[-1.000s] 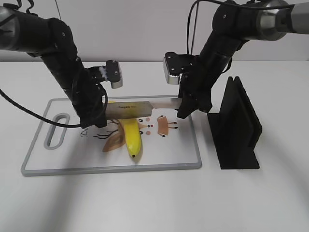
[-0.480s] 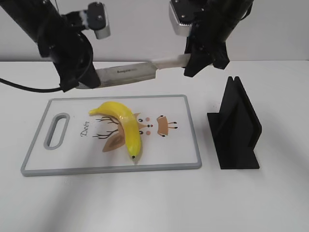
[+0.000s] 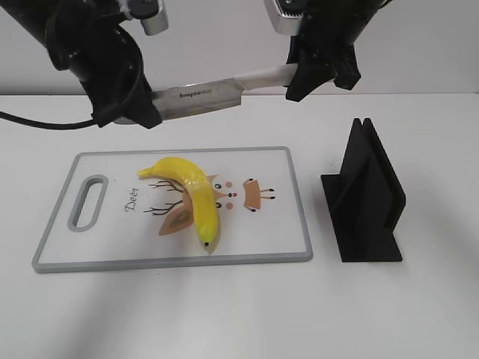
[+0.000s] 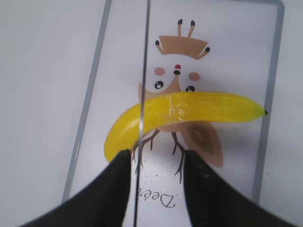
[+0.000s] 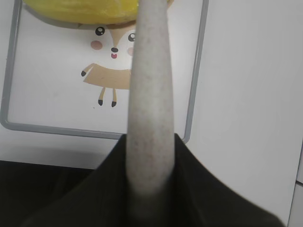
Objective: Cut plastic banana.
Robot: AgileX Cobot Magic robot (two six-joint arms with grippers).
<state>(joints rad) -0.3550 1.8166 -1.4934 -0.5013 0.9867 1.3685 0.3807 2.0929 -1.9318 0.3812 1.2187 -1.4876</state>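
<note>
The plastic banana (image 3: 193, 193) lies whole on the white cutting board (image 3: 172, 259), curved, with its dark tip toward the front edge. It also shows in the left wrist view (image 4: 199, 108) and at the top of the right wrist view (image 5: 85, 12). A kitchen knife (image 3: 196, 97) hangs level, well above the board. My right gripper (image 3: 298, 81) is shut on its pale handle (image 5: 149, 94). My left gripper (image 3: 131, 112) sits at the blade's tip end. Its fingers (image 4: 155, 156) are apart, with the thin blade (image 4: 144, 71) between them, close to one finger.
A black slotted knife holder (image 3: 367, 196) stands on the table right of the board. The board has a grey rim (image 4: 271, 85), a handle slot (image 3: 88, 200) at its left end and a printed deer picture (image 3: 247, 194).
The knife was resting across the banana a second ago. Both arms have lifted it well above the board, and it rose a little more in the last half second. The banana has not moved.
</note>
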